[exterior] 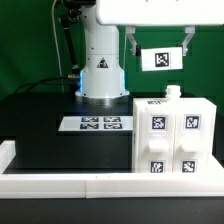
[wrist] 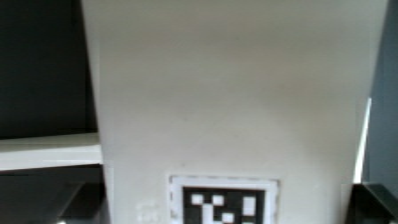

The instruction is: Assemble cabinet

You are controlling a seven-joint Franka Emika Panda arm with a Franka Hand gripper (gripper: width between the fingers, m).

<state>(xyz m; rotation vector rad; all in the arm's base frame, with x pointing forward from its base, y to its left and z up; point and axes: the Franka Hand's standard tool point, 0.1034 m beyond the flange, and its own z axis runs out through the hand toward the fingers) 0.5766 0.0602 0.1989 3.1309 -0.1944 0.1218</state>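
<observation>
The cabinet (exterior: 175, 140) is a white box-like body at the exterior view's right, with four markers on its front and a small white block (exterior: 172, 93) on top. My gripper (exterior: 160, 48) hangs high above it, shut on a white box (exterior: 162, 58) that bears more than one marker. In the wrist view this box (wrist: 222, 100) fills most of the picture, with one marker near my gripper (wrist: 217, 208). The dark fingers (wrist: 71, 205) show only at the picture's edges on either side of the box.
The marker board (exterior: 98, 124) lies flat on the black table in front of the robot base (exterior: 100, 75). A long low white border rail (exterior: 100, 183) runs along the table's front edge, with a white corner piece (exterior: 8, 150) at the exterior view's left.
</observation>
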